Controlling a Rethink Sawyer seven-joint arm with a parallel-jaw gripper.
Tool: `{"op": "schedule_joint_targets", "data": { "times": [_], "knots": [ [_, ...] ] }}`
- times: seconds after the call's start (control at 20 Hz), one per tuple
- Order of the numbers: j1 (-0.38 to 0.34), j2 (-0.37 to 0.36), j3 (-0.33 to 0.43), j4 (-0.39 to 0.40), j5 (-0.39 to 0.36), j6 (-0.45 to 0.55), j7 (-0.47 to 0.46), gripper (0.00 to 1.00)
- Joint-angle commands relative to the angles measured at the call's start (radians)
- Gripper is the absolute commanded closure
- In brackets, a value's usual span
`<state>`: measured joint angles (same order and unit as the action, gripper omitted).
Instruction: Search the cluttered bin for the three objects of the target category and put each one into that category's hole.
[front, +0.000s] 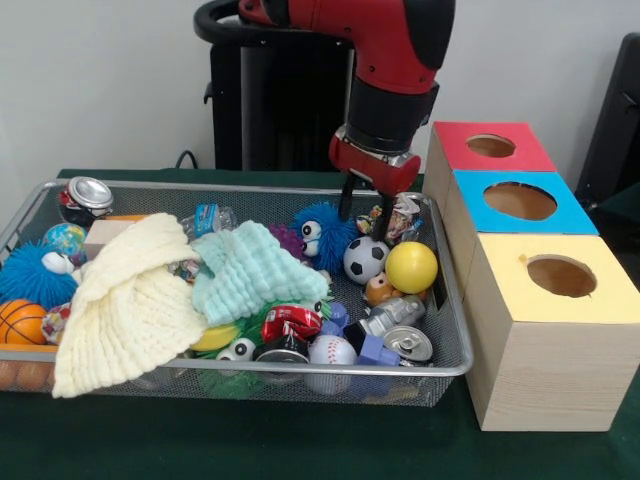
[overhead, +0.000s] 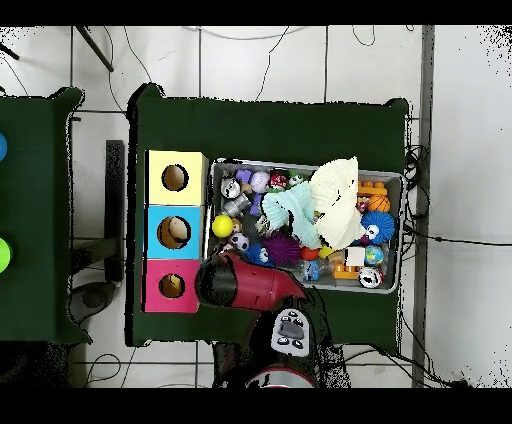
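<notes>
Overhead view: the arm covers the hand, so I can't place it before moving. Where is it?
Observer: In the front view the hand hangs low over the bin, at the end beside the red box.
Operator: What lies below it?
Observer: A blue spiky toy with eyes on one side and a crumpled silver wrapper on the other.
Operator: Any ball close by?
Observer: Yes, a soccer ball sits just in front of the hand, with a yellow ball next to it.
</notes>
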<state>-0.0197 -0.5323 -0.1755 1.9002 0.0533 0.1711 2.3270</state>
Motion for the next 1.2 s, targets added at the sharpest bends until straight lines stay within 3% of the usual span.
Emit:
{"op": "schedule_joint_targets", "data": {
  "times": [0.05,0.4,0.7,1.0,1.2],
  "knots": [
    [-0.054,0.01,0.014,-0.203,0.018,0.165,0.025,0.0],
    [-0.096,0.121,0.074,-0.329,0.017,0.111,0.025,0.0],
    [-0.086,0.205,0.082,-0.414,0.031,0.056,0.066,0.0],
    [-0.055,0.199,0.053,-0.41,0.044,0.087,0.113,0.0],
    [0.027,0.178,-0.005,-0.347,0.129,0.135,0.246,0.0]
  ]
}}
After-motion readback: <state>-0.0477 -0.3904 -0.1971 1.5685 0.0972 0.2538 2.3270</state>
